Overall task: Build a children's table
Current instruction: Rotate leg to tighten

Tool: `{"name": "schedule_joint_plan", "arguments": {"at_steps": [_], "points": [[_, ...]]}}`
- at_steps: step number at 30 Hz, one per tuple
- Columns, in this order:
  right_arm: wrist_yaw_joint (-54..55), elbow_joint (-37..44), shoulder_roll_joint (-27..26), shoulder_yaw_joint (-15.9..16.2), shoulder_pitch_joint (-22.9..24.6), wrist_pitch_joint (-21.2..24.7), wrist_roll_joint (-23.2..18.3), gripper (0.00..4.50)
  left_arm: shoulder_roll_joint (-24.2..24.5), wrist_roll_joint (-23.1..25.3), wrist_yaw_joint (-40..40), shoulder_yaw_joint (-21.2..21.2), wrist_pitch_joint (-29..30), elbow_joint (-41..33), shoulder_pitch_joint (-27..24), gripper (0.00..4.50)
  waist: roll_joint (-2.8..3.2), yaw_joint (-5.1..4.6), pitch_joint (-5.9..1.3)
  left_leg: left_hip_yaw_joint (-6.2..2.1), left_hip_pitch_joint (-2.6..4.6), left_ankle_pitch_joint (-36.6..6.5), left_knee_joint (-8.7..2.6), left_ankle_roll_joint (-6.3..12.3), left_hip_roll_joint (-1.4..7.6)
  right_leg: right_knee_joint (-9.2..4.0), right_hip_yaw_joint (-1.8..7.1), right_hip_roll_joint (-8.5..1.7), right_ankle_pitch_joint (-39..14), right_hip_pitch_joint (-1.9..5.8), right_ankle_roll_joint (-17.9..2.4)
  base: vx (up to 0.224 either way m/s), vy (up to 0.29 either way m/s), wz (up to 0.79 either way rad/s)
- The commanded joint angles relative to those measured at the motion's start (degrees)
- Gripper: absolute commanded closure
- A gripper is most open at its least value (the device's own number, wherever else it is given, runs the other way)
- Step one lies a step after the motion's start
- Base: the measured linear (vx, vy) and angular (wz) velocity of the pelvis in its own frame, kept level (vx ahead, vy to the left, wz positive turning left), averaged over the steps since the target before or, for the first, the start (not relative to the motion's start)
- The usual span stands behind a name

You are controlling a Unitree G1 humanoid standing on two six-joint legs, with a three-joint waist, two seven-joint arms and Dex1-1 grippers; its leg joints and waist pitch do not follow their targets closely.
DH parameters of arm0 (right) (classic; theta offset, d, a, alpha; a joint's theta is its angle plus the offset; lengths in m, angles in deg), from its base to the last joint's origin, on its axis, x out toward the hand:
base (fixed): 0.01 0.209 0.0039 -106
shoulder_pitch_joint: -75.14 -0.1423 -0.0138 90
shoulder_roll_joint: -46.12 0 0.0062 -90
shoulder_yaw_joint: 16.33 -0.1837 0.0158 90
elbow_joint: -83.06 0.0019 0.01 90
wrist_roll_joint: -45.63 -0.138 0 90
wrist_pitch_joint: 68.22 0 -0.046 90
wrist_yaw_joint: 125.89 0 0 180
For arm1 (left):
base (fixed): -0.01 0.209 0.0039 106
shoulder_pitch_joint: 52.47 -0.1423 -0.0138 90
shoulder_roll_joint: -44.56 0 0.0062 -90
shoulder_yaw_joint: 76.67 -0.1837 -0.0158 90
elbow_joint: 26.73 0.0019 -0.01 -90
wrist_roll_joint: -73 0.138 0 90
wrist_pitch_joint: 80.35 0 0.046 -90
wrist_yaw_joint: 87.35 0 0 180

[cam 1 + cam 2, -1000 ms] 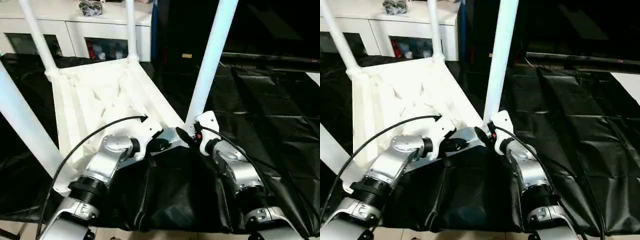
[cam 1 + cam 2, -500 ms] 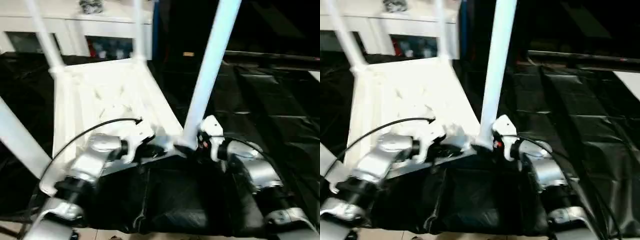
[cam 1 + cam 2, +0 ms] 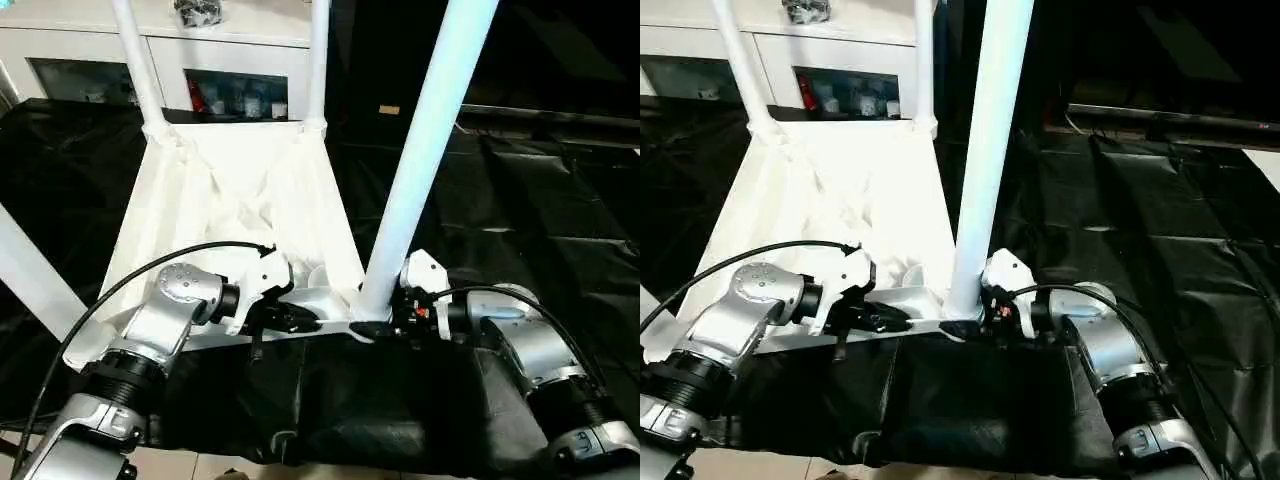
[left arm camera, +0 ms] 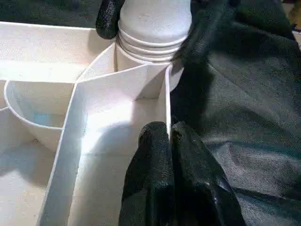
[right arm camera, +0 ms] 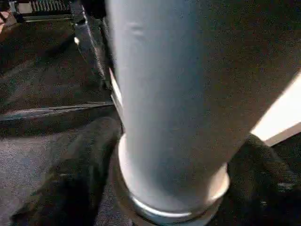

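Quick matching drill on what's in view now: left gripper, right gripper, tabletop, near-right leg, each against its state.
1 left gripper
2 right gripper
3 tabletop
4 near-right leg

A lying underside up on the black cover
B standing up from a corner socket
C fingers either side of the leg's base
D pinched shut on the tabletop's edge wall

Pairs: 1-D, 2-C, 3-A, 4-B

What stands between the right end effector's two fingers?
The near-right leg, just above its ringed base. The right wrist view shows a black finger on either side of it; the left wrist view shows the same from the tabletop side.
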Motion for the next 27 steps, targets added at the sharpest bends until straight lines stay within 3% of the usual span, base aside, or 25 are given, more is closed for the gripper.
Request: {"name": "schedule_joint_plan", "arguments": {"at_steps": [1, 10, 12, 14, 17, 20, 22, 23, 26, 27], "points": [[-3.66, 1.72, -0.82, 3.98, 0.84, 0.19, -0.64, 1.50, -1.78, -2.70, 0.87, -1.11, -1.59, -2.67, 1.24, 4.50, -0.15, -0.22, -3.49, 0.05, 0.67, -12.79, -4.01, 2.77, 1.42, -4.21, 2.51, -3.19, -14.05, 2.96, -12.14, 0.000, 0.000, 0.00], [-3.31, 2.08, -1.50, 4.55, 2.12, 0.34, -0.41, 1.78, -2.43, -2.08, -1.08, -0.60, -1.50, -2.28, 0.89, 4.50, -0.27, -0.07, -3.38, 0.02, 0.66, -13.49, -4.03, 2.60, 1.39, -4.47, 2.51, -3.29, -16.64, 2.93, -11.33, 0.000, 0.000, 0.00], [0.00, 1.28, -3.07, 3.68, 2.40, 0.39, 0.01, 1.78, -3.78, -0.89, -5.16, 0.03, -0.95, -1.72, 1.26, 4.50, -0.13, -0.06, -3.33, -0.01, 0.74, -13.88, -4.12, 2.42, 1.46, -4.55, 2.50, -3.28, -17.05, 2.84, -11.16, 0.000, 0.000, 0.00], [4.67, 0.06, -5.23, 2.38, 2.23, 0.79, 0.43, 1.78, -5.08, 0.00, -8.44, 0.38, -0.10, -1.68, 1.50, 4.50, -0.17, -0.16, -3.06, -0.08, 0.95, -16.15, -4.27, 1.64, 1.37, -4.99, 2.44, -3.34, -20.72, 2.63, -10.44, 0.000, 0.000, 0.00], [19.39, -4.76, -11.44, -0.80, 0.36, 0.97, 2.52, 1.78, -9.75, 2.04, -18.65, 1.67, 3.23, -0.81, 2.72, 4.50, -0.19, -0.65, -2.91, -0.40, 1.03, -18.59, -4.41, 0.19, 1.21, -5.62, 2.20, -3.47, -26.46, 2.46, -8.56, 0.000, 0.000, 0.00], [26.73, -7.57, -14.69, -2.22, -1.12, 1.45, 3.35, 1.78, -12.76, 3.00, -24.39, 2.28, 5.20, -0.27, 3.33, 4.50, -0.30, -1.75, -2.83, -0.73, 0.86, -20.21, -4.32, -0.66, 0.91, -6.13, 1.84, -3.54, -31.65, 2.34, -6.38, 0.000, 0.000, 0.00], [29.15, -8.53, -15.80, -2.60, -1.65, 1.34, 3.66, 1.78, -13.72, 3.30, -25.98, 2.32, 5.78, -0.23, 3.41, 4.50, -0.33, -2.17, -2.84, -0.86, 0.64, -20.37, -4.32, -0.29, 0.79, -6.50, 1.66, -3.53, -32.90, 2.42, -5.31, 0.000, 0.000, 0.00], [35.25, -10.77, -18.59, -3.24, -3.36, 1.04, 4.79, 1.78, -15.58, 4.18, -28.24, 1.48, 6.46, -0.42, 3.19, 4.50, -0.24, -2.26, -2.94, -0.85, 0.58, -19.92, -4.32, 0.02, 0.78, -6.52, 1.74, -3.56, -32.33, 2.32, -5.27, 0.000, 0.000, 0.00], [38.50, -12.50, -21.62, -3.77, -5.19, -0.17, 5.30, 1.78, -17.09, 4.75, -29.16, 0.58, 6.37, -0.70, 3.01, 4.50, -0.25, -2.61, -3.00, -0.84, 0.51, -19.43, -4.35, 0.35, 0.72, -6.56, 1.66, -3.50, -31.36, 2.18, -5.50, 0.000, 0.000, 0.00], [38.09, -12.46, -21.83, -3.90, -5.22, -0.14, 5.00, 1.44, -17.18, 4.73, -29.21, 0.65, 6.42, -0.76, 3.05, 4.50, -0.24, -2.71, -3.06, -0.88, 0.40, -19.28, -4.39, 0.39, 0.75, -6.46, 1.64, -3.44, -30.69, 2.36, -5.65, 0.000, 0.000, 0.00]]}}
